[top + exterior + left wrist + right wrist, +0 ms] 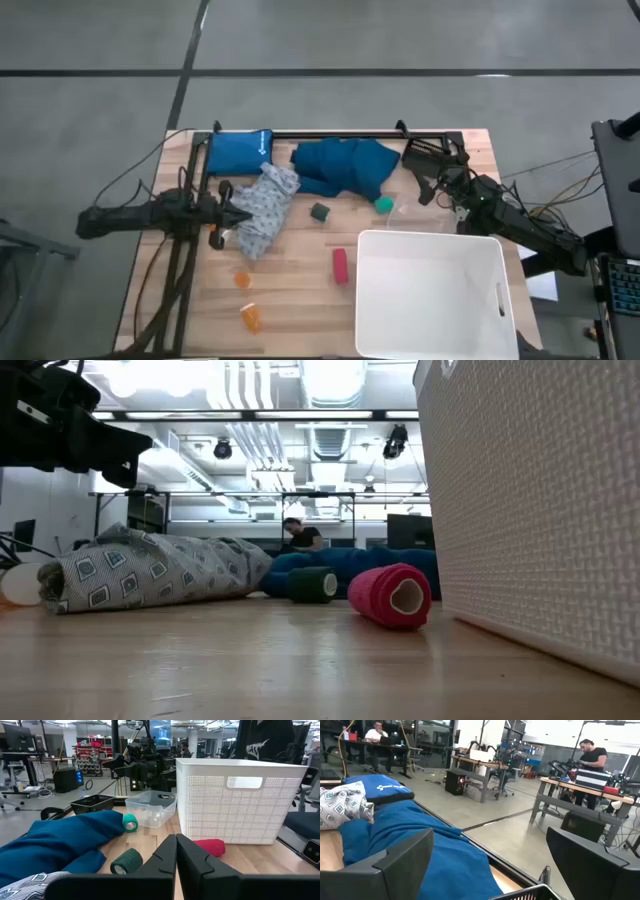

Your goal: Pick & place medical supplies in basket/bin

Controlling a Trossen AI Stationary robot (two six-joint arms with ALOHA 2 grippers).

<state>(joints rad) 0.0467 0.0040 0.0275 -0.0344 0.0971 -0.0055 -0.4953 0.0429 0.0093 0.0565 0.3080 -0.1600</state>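
Observation:
The white bin [430,295] stands at the table's near right. A dark teal garment [345,167] lies at the far middle, and a pale patterned garment [265,210] lies to its left. A pink-red cylinder [340,265] lies left of the bin, and two orange bottles [247,300] lie near the front. A dark green roll [319,211] and a teal roll [384,204] lie between the garments and the bin. My left gripper [243,215] is shut above the patterned garment's left side. My right gripper [425,188] is open beside the teal garment's right end [445,865].
A blue pouch [238,152] lies at the far left. A black mesh basket [432,155] and a clear container [150,807] sit at the far right. A black bar runs along the far edge. People sit and stand at desks beyond the table.

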